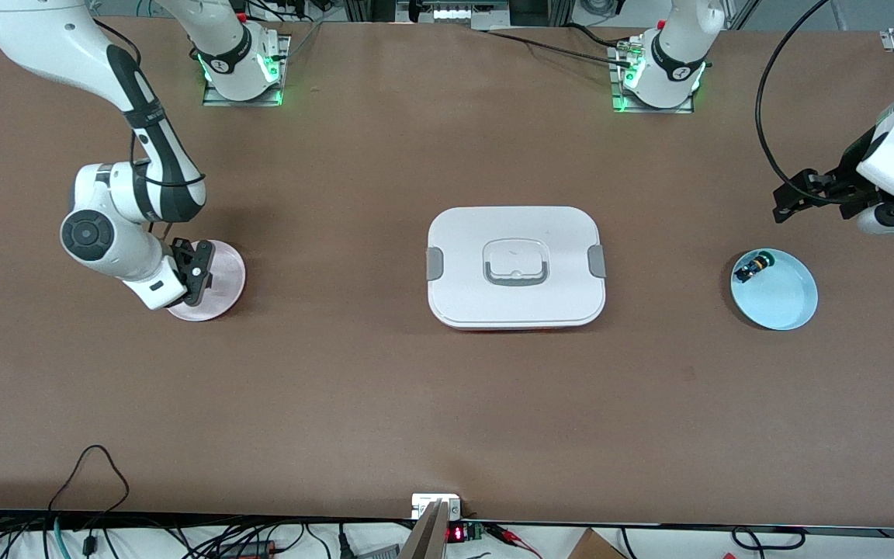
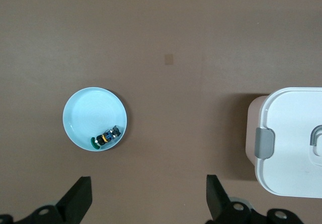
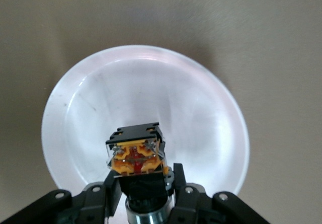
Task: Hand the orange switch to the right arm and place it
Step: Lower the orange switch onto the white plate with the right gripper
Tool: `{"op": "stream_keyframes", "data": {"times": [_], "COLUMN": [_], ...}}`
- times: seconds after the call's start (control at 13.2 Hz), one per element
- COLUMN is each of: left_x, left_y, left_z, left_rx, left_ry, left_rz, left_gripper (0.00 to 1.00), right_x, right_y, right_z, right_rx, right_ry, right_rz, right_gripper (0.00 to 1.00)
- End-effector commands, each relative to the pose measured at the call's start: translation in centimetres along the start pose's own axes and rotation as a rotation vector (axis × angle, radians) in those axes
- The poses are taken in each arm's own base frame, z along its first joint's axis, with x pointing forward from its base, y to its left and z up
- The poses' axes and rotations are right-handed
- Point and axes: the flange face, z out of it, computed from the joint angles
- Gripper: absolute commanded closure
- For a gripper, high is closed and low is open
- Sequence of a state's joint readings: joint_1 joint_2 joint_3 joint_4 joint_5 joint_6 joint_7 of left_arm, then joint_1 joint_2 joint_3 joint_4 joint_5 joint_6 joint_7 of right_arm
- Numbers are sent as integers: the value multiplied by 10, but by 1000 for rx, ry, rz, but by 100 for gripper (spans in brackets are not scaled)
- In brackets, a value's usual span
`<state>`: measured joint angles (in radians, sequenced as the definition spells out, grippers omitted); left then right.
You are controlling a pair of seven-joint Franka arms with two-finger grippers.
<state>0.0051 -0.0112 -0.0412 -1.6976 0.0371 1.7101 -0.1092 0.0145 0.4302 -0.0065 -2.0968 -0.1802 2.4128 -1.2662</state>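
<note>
My right gripper point(image 1: 197, 273) hangs low over the pink plate point(image 1: 226, 268) toward the right arm's end of the table. In the right wrist view the gripper point(image 3: 143, 183) is shut on the orange switch point(image 3: 136, 156). It holds the black body, and the tan-orange block end points at the plate point(image 3: 151, 93). The switch is hidden by the gripper in the front view. My left gripper point(image 1: 804, 194) is open and empty, up in the air beside the light blue plate point(image 1: 784, 303). Its fingers point(image 2: 80, 200) stand wide apart.
A green-capped button point(image 1: 750, 269) with a blue end lies in the light blue plate, also in the left wrist view point(image 2: 105, 137) near the plate's rim point(image 2: 88, 113). A white lidded container point(image 1: 515, 225) with grey clips stands mid-table, also in the left wrist view point(image 2: 297, 133).
</note>
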Motion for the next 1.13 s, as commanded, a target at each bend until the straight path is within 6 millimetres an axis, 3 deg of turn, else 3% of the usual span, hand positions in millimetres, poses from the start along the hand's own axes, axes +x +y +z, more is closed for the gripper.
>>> {"op": "stream_keyframes", "data": {"times": [0.0, 0.3, 0.38, 0.45, 0.76, 0.91, 1.06], "left_x": [2, -5, -7, -7, -7, -7, -7], "left_y": [1, 2, 3, 4, 5, 6, 4], "left_z": [-8, -15, -16, -15, -18, -18, -17], "left_rx": [40, 40, 41, 41, 41, 40, 39], "left_ry": [7, 4, -1, -5, -1, 0, -2], "left_rz": [26, 42, 43, 45, 49, 51, 46], "left_gripper": [0, 0, 0, 0, 0, 0, 0], "right_x": [-4, -3, -3, -3, -4, -6, -7], "right_y": [-7, -10, -9, -7, 7, 18, 21], "right_z": [12, 22, 21, 16, -18, -45, -60], "right_rx": [-25, -26, -28, -29, -62, -64, -19], "right_ry": [11, 17, 20, 24, 73, 114, 147], "right_rz": [-26, -28, -10, 2, 109, 172, 319], "right_gripper": [79, 76, 31, 0, 0, 0, 0]}}
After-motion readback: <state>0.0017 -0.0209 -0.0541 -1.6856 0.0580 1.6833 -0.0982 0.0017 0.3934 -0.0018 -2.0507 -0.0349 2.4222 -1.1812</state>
